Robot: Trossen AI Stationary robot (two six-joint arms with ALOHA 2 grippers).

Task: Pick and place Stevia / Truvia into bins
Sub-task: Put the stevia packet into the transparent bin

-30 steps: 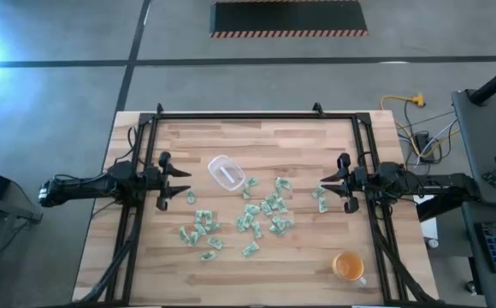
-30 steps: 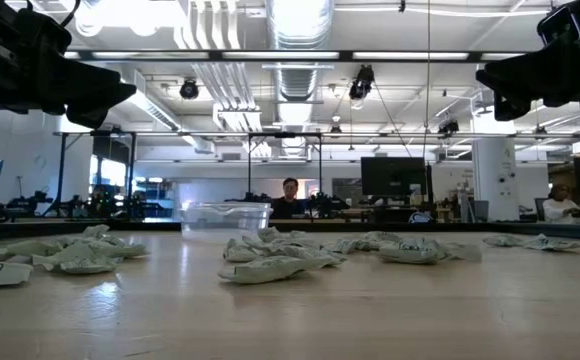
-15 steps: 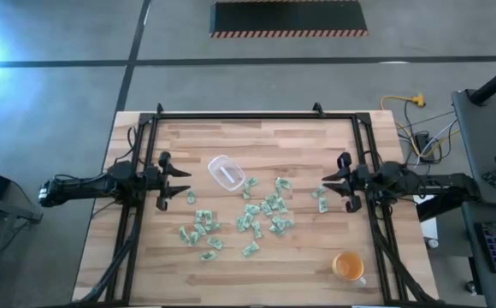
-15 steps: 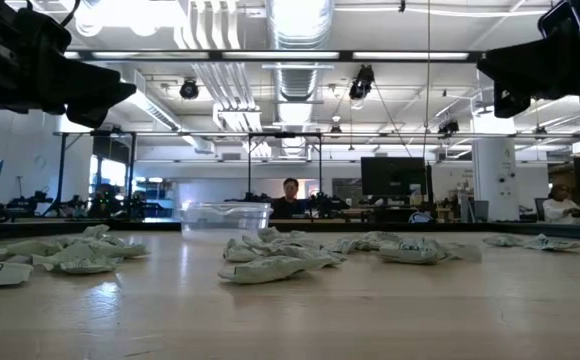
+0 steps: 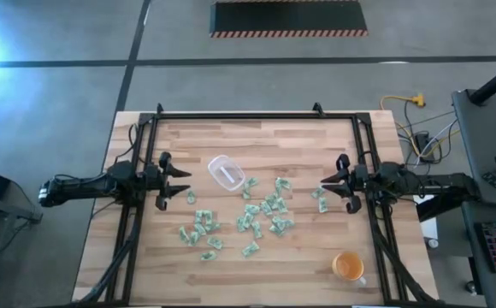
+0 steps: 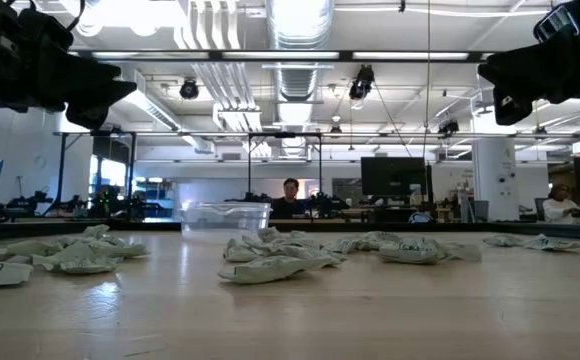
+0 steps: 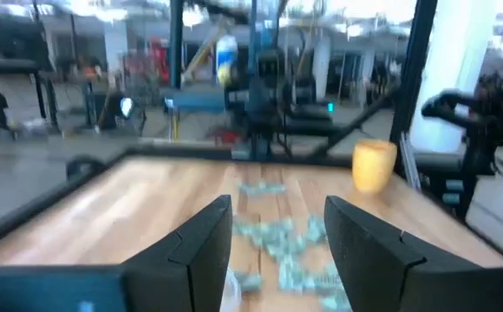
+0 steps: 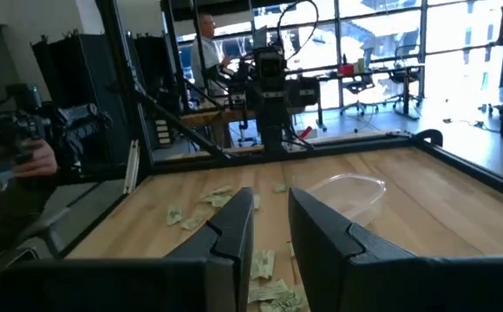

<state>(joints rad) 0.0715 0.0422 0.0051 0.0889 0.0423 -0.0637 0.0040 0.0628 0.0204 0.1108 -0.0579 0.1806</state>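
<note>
left pincer (image 5: 178,181) open and empty at counter (image 5: 299,145) left; right pincer (image 5: 332,185) open, empty, right; packets (image 5: 265,214) scattered near tub (image 5: 226,172).

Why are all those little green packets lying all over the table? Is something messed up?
The Stevia packets lie scattered loose across the wooden table, some crumpled. None shows inside the clear tub, which looks tilted at the edge of the pile. The orange cup stands apart. Nothing looks broken.
</note>
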